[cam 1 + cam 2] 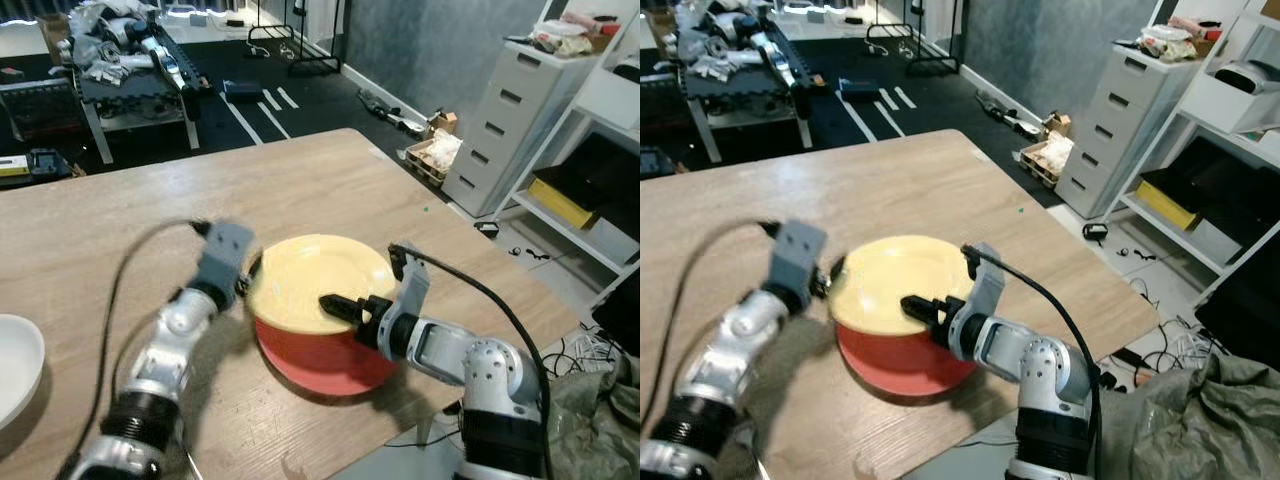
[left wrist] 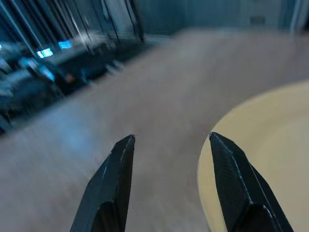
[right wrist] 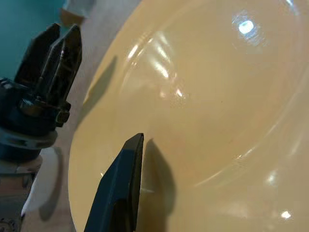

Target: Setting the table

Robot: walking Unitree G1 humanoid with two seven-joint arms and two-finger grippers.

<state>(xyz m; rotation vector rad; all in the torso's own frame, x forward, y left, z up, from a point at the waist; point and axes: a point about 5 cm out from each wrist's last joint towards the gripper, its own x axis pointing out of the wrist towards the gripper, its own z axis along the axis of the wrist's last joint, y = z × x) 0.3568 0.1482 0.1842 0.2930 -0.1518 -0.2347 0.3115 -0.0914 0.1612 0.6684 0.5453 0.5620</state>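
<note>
My right claw [image 1: 335, 305] was pinching the near-right rim of the yellow plate [image 1: 300, 275], one finger over the plate's face; the under finger I couldn't see, so the pinch was my judgement. The plate sat tilted, lifted off the red plate [image 1: 320, 365] directly beneath it. My left claw [image 2: 169, 145] was spread open just beside the yellow plate's opposite edge, hovering over the table [image 1: 120, 200], not holding anything. A white bowl [image 1: 15, 365] sat well away, past my left arm at the table's edge. Setting looked barely started to me: the plates were still stacked near me, none laid at a place, and no cups were out yet.
</note>
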